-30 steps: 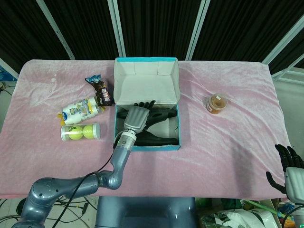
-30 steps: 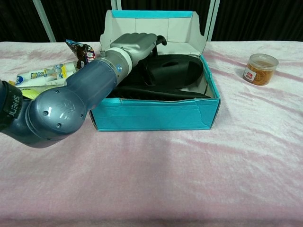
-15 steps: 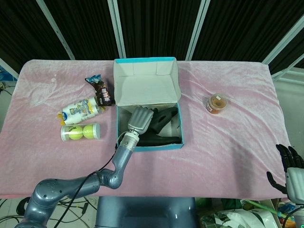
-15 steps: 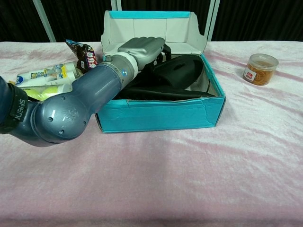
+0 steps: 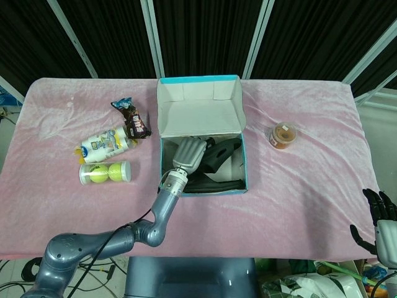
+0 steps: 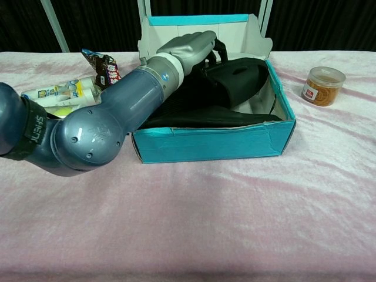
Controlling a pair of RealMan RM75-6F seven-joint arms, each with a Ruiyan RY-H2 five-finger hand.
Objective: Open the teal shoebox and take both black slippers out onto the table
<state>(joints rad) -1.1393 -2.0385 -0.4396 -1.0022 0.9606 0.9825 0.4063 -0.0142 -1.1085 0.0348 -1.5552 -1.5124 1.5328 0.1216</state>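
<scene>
Reaching into the open teal shoebox (image 5: pixel 203 162) at centre frame in the head view, left hand (image 5: pixel 188 153) curled over the upper black slipper (image 5: pixel 220 151), apparently gripping it; second slipper (image 5: pixel 214 184) flat beneath, near the front wall. Right hand (image 5: pixel 379 218) idle, fingers apart, at lower right. From the chest view, upper centre: firm hold on the slipper (image 6: pixel 238 79) first, then a straight lift clear of the box wall (image 6: pixel 214 145), to avoid dragging the box across the counter (image 6: pixel 235 223).

The left hand (image 5: pixel 189 153) covers part of the upper black slipper (image 5: pixel 220 151), so its grip seems unclear. The right hand (image 5: pixel 381 225) is cut off at the head view's corner.
</scene>
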